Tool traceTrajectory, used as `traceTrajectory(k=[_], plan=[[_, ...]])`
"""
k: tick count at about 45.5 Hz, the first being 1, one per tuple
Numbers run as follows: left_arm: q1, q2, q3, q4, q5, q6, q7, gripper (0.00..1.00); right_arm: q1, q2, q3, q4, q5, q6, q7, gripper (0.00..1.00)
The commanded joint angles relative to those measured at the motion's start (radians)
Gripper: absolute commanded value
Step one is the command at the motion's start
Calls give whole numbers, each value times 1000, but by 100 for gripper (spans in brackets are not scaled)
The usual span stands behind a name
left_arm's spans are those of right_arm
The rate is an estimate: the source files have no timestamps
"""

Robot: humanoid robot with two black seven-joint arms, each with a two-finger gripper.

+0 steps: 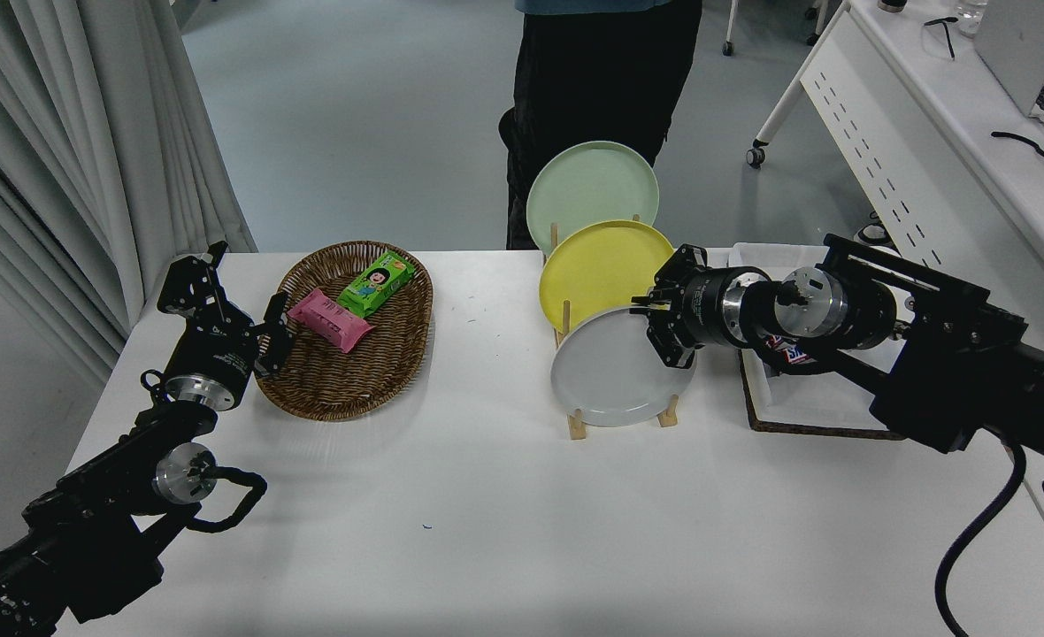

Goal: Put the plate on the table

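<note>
The light grey plate (pixel 610 376) stands upright in the front slot of a wooden rack (pixel 578 425) on the white table (pixel 487 531). My right gripper (pixel 666 332) reaches in from the right and straddles the plate's upper right rim. One finger is in front of the plate and one behind, closed on the rim. My left gripper (pixel 265 341) is parked at the lower left next to the wicker basket.
A yellow plate (pixel 597 265) and a pale green plate (pixel 588 186) stand behind the grey one in the rack. A wicker basket (pixel 345 389) holds a pink and a green snack pack. A white tray (pixel 805 398) lies under my right arm. A person (pixel 593 80) stands at the far side.
</note>
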Motion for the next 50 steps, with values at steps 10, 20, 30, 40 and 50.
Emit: traceTrajectory(k=[10, 20, 30, 40, 50], plan=[[0, 0, 0, 0, 0, 0, 0, 100, 18, -7, 29, 2, 0, 1, -62, 0], [0, 0, 0, 0, 0, 0, 0, 100, 67, -47, 37, 21, 23, 1, -81, 0], [0, 0, 0, 0, 0, 0, 0, 100, 130, -82, 34, 41, 72, 0, -85, 0], [0, 0, 0, 0, 0, 0, 0, 100, 196, -125, 32, 89, 120, -18, -98, 0], [0, 0, 0, 0, 0, 0, 0, 100, 245, -154, 34, 132, 158, -71, -99, 0]])
